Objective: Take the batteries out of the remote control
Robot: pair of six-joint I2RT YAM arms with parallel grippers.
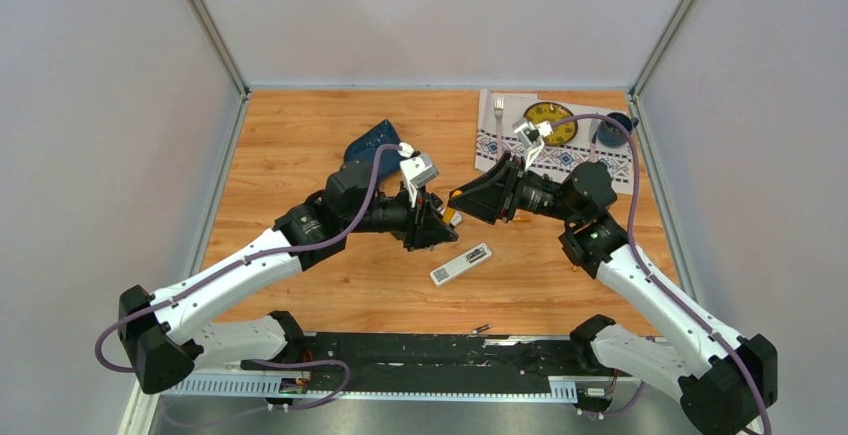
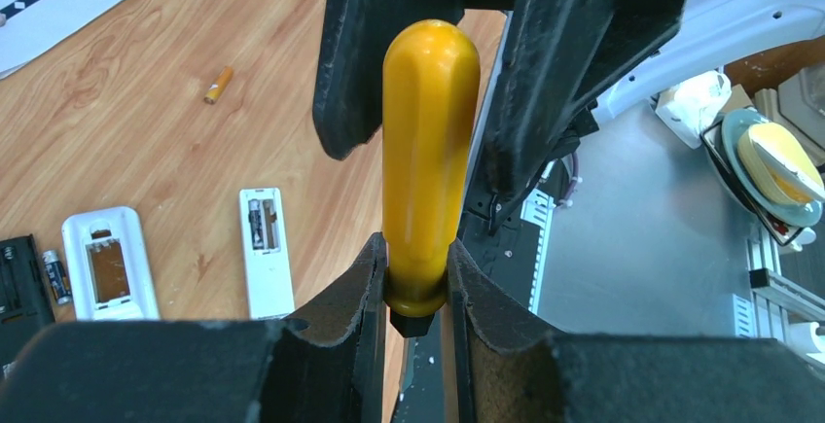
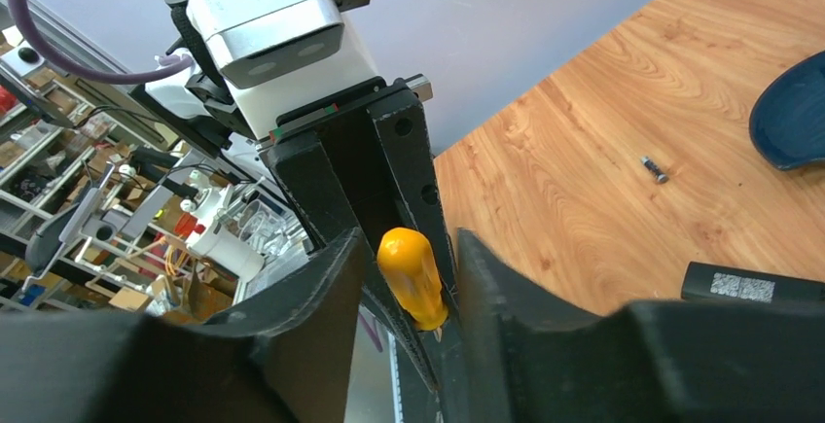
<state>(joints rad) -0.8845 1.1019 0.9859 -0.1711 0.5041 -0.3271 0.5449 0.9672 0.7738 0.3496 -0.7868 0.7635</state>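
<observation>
Two arms meet over the middle of the tabletop (image 1: 300, 155) in the top view. The left claw (image 1: 432, 220) and the right claw (image 1: 462, 203) point tip to tip, with a speck of orange between them. A white remote (image 1: 461, 263) lies just in front of them, apart from both. The batteries are too small to make out from up here.

From the left wrist, the left claw is clamped on the base of the orange-handled screwdriver (image 2: 428, 151), which stands up between its pads. The right claw's fingers (image 2: 345, 63) straddle the handle's rounded end, very near it. On the wood to the left lies an orange-gold battery (image 2: 218, 85), alone and well apart from the remotes. The white remote lies back-up with its bay open and one cell (image 2: 257, 227) seated in it. Beside it sits a wider white remote (image 2: 109, 263), also open. A dark grey battery (image 2: 55, 275) lies between that one and a black remote (image 2: 19, 287) at the frame's edge.

From the right wrist, the right claw's jaws stand either side of the orange handle. I cannot tell whether they press on it. A small dark battery (image 3: 654, 169) lies loose on the wood, near a blue object (image 3: 793, 117).
</observation>
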